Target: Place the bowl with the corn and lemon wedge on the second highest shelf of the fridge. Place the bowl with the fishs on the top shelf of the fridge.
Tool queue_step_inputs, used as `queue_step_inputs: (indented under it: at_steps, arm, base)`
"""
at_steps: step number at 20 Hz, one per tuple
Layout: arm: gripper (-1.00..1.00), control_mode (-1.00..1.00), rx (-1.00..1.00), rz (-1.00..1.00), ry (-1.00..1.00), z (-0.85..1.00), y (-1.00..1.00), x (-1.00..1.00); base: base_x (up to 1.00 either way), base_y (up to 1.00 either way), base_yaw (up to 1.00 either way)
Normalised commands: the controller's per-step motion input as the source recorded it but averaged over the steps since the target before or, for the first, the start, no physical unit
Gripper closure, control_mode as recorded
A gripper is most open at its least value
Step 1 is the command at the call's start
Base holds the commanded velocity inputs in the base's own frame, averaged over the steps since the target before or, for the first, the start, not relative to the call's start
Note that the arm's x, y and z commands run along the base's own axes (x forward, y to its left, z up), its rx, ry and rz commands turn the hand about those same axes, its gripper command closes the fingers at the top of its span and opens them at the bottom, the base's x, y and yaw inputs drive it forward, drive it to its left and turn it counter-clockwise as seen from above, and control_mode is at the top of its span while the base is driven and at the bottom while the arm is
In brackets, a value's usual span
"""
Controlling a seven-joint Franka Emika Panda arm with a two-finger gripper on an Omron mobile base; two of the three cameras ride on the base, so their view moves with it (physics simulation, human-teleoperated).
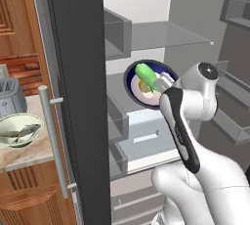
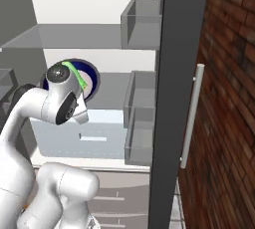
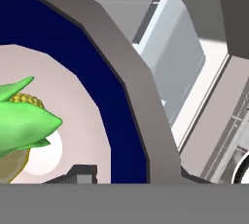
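Lemon wedge (image 1: 145, 86) mostly hidden under corn (image 1: 146, 76); claw state unclear

Counter (image 1: 29, 158): fish bowl (image 1: 19, 130), toaster (image 1: 10, 97) on top.

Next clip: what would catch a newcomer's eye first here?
The dark-blue-rimmed bowl with green-husked corn, tipped toward the camera in front of the open fridge's glass shelves, at the end of the white arm. Then the pale bowl holding a grey fish, on the marble counter left of the fridge.
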Motion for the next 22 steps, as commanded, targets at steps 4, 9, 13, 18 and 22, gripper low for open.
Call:
queue_step_inputs:
  at_steps: [4, 9, 13, 18, 22]
  arm:
    - [1.00, -1.00, 0.00, -0.02, 0.00, -0.22, 0.00, 0.81]
    - [1.00, -1.00, -0.01, -0.02, 0.00, -0.37, 0.00, 0.84]
    - [1.00, -1.00, -0.01, -0.02, 0.00, -0.37, 0.03, 0.71]
    - [1.00, -1.00, -0.01, -0.02, 0.00, -0.34, 0.04, 0.44]
    - [1.00, -1.00, 0.00, 0.00, 0.00, -0.30, 0.00, 0.13]
  base:
    - [0.00, 0.00, 0.00]
    - [0.00, 0.00, 0.00]
    - [0.00, 0.00, 0.00]
    - [0.00, 0.00, 0.00]
    - [0.00, 0.00, 0.00]
